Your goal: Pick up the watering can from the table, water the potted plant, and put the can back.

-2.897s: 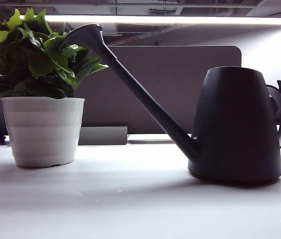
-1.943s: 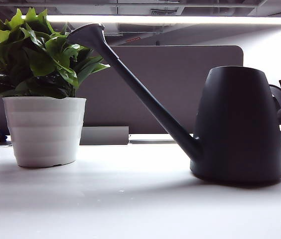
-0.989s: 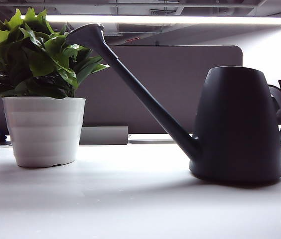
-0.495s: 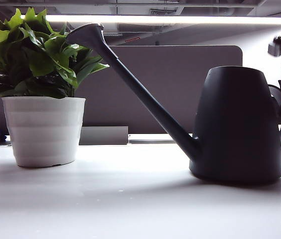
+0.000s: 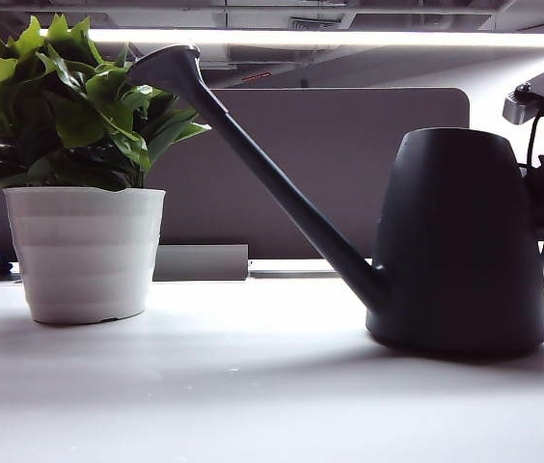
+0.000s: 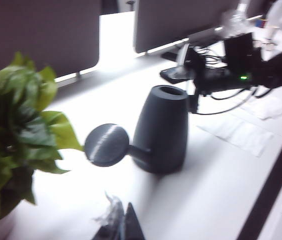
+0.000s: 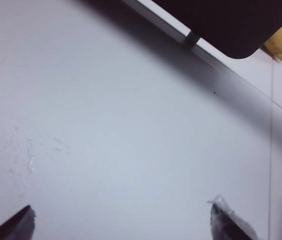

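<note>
No legible text anywhere

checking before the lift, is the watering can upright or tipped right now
Upright. The watering can sits flat on the table, spout angled up toward the potted plant. The open right claw is not holding it.

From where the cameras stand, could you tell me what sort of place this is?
Most likely an office workspace: a white table backed by a grey partition panel, a long ceiling light overhead, and cables and electronics on the neighbouring desk.
</note>
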